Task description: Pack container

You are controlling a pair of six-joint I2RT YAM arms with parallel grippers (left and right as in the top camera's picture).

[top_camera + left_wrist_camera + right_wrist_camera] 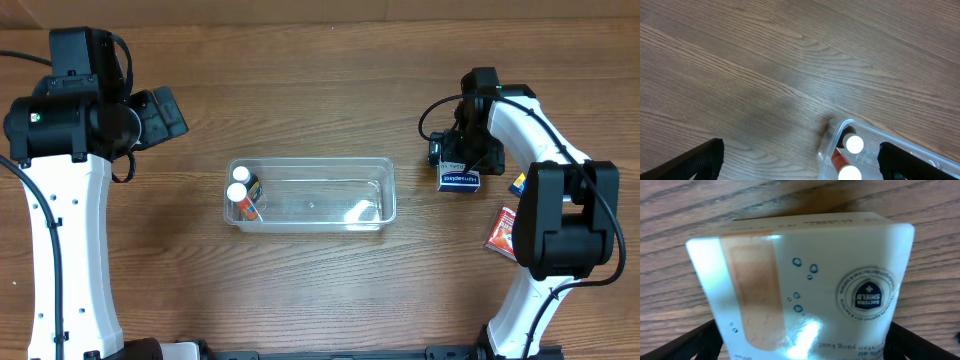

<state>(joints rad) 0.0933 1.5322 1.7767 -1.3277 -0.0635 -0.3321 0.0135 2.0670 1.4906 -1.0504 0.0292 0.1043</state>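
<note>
The clear plastic container (312,161) lies in the middle of the table. Two white-capped bottles (240,191) lie in its left end. They also show in the left wrist view (854,144), inside the container's corner (832,141). My left gripper (166,114) is open and empty, above the bare table up and left of the container; its fingers frame the left wrist view (800,170). My right gripper (461,160) is to the right of the container, open around a white and blue bandage box (459,181). The box fills the right wrist view (805,275) between the fingers (802,352).
A red flat box (502,231) and a small blue and yellow item (518,184) lie on the wooden table right of the bandage box, close to the right arm.
</note>
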